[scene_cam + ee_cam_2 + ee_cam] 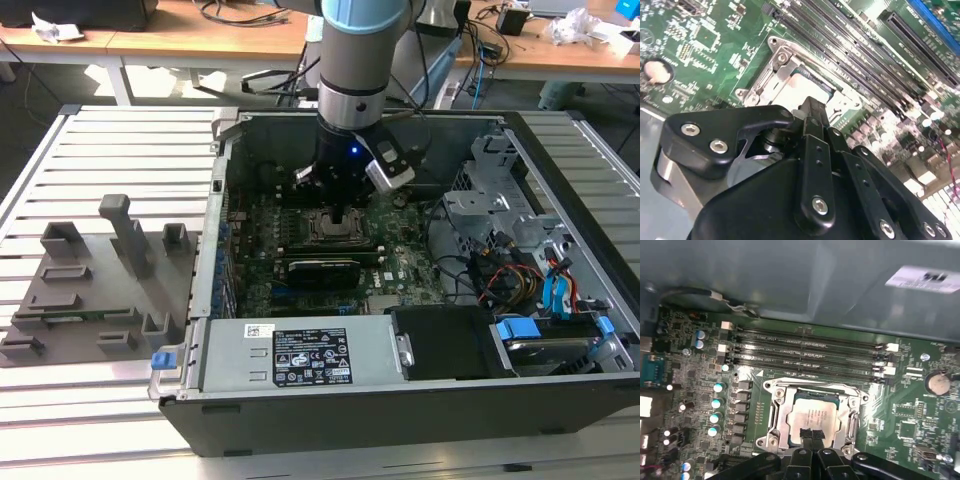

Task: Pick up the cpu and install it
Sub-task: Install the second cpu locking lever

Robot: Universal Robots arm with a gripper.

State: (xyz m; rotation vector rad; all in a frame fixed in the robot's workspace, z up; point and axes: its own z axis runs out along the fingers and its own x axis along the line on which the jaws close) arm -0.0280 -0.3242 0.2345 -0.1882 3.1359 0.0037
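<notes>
The gripper's (811, 434) two black fingertips (805, 433) are pressed together with no gap between them, resting on the near edge of the cpu (812, 416), at about 6 o'clock on the chip in the first wrist view; they look closed on nothing, though whether they actually touch the metal top or sit just above it is hard to tell. The cpu lies flat inside the socket frame (774, 412) on the motherboard (910, 420), its silvery top facing up and the metal frame ringing it on all sides. In the second wrist view the gripper (812, 107) reaches over the same socket, with the pale chip (795, 87) partly showing beyond the black fingers. At 12 o'clock from the socket in the first wrist view run four long memory slots (810, 352), at 9 o'clock a column of small round capacitors (716, 402), and at 2 o'clock a coin battery (939, 384). In the exterior view the gripper (345, 212) hangs straight down from the arm (360, 60) into the open computer case (244, 276), over the socket at the board's centre. A grey power supply (300, 355) fills the case at 6 o'clock, and a grey tray with upright blocks (100, 290) sits on the slatted table (120, 140), close by at 9 o'clock from the case.
</notes>
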